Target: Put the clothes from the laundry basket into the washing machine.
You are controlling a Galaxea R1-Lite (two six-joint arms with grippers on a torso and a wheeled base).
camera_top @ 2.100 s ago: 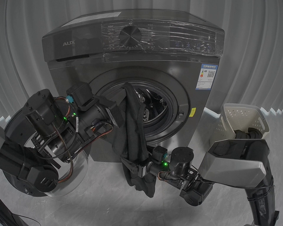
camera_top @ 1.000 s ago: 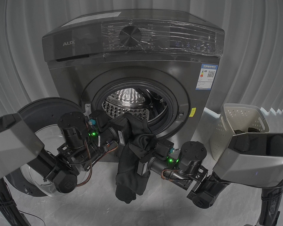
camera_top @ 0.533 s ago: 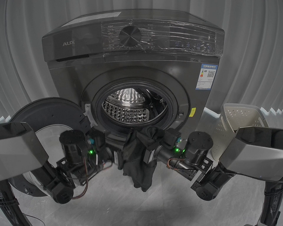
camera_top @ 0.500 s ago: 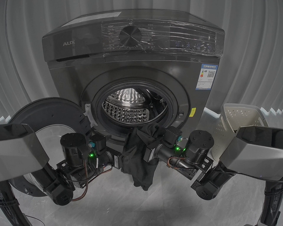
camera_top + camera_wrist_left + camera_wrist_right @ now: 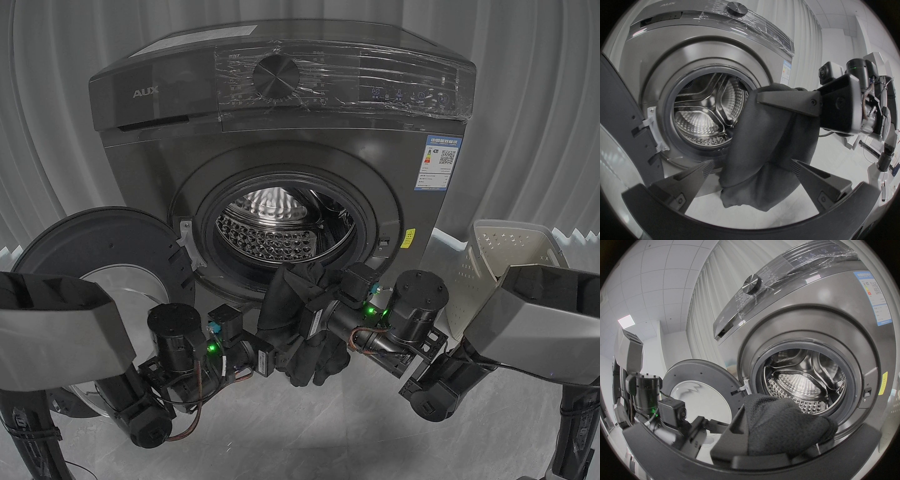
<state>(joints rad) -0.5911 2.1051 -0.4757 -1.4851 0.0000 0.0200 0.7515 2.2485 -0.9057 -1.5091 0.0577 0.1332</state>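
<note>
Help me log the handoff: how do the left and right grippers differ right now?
Grip: the right gripper is shut on the dark garment; the left gripper is open, straddling the hanging garment without pinching it.
Height: the right gripper sits by the lower rim of the washing machine opening; the left gripper is lower, nearer the open door.
Shared: both face the garment from opposite sides.
</note>
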